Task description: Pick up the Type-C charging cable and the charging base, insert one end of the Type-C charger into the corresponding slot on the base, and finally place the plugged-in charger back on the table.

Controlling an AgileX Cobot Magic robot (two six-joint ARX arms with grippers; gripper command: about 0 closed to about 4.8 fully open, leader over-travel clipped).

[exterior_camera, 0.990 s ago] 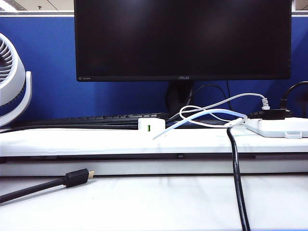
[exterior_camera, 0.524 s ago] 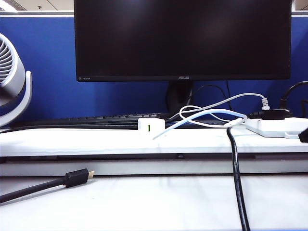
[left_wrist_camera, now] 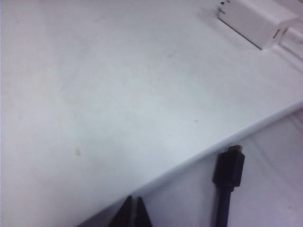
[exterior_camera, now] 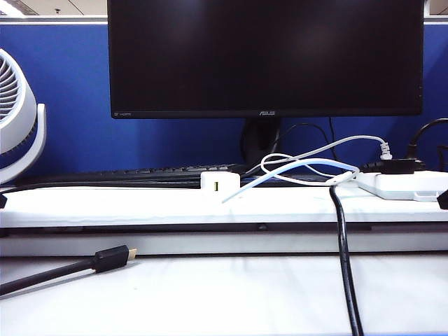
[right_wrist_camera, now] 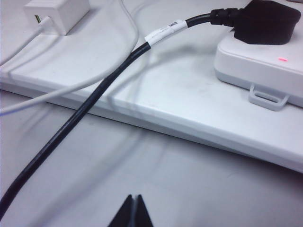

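Observation:
The charging base is a small white block with a green-lined port, standing on the white table under the monitor. It also shows in both wrist views. The thin white Type-C charging cable loops to the right of the base, and one stretch runs down to the base's front. I cannot tell whether it touches the port. My left gripper is shut and empty, at the left edge of the exterior view. My right gripper is also shut and empty, at the right edge.
A white power strip holds a black plug, and its thick black cord drops over the table's edge. A black cable with a gold-tipped plug lies on the lower surface. A monitor, a keyboard and a fan stand behind.
Both gripper tips have come into the exterior view, the right at the right edge first, then the left at the left edge. The base and cables have not moved.

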